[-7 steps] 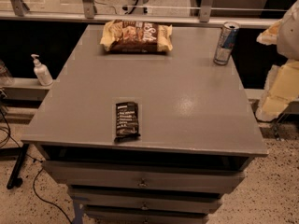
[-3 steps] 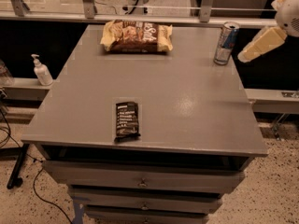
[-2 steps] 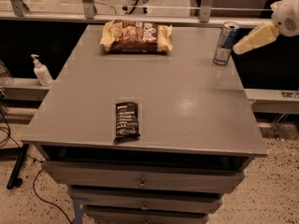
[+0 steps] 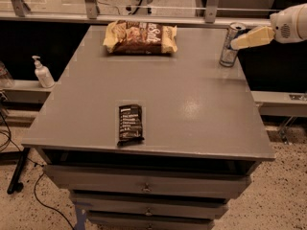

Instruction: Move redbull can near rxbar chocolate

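Observation:
The redbull can (image 4: 227,51) stands upright at the far right corner of the grey table (image 4: 192,104). The rxbar chocolate (image 4: 130,123), a flat black bar with white text, lies near the table's front edge, left of centre, far from the can. My gripper (image 4: 235,44) comes in from the right edge of the view. Its cream tip reaches the upper right side of the can, about level with the can's top. It holds nothing that I can see.
A tan and brown snack bag (image 4: 140,37) lies at the back middle of the table. A white pump bottle (image 4: 42,72) stands on a low ledge to the left. Drawers (image 4: 144,188) sit below the tabletop. A railing runs behind the table.
My arm has come down at the right of the table and swung left. Its tip has gone from well clear of the can to right at the can's upper side.

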{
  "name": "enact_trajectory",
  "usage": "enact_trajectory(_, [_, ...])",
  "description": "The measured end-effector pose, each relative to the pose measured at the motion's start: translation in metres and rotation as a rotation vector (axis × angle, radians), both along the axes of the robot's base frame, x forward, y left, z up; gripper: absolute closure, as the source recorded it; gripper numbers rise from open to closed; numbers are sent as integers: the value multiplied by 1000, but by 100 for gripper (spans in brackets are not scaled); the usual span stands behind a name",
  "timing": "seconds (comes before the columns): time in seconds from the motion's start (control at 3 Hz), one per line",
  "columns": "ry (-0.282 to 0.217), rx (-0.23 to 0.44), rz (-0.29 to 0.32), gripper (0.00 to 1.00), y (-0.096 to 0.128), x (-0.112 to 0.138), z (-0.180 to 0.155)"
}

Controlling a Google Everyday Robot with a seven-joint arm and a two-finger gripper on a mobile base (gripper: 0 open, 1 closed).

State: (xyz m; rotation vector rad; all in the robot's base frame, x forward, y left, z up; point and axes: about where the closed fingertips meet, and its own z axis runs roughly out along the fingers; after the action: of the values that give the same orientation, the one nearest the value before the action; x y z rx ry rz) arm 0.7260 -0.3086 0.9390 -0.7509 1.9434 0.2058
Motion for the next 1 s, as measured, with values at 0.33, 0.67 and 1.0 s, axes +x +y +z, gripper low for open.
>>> enact_trajectory(0.33, [-1, 110, 15, 0, 11, 15, -15])
enact_trajectory(0.67, [20, 207, 61, 18, 30, 24, -27])
enact_trajectory(1.0, [35, 263, 109, 41, 44, 26, -31])
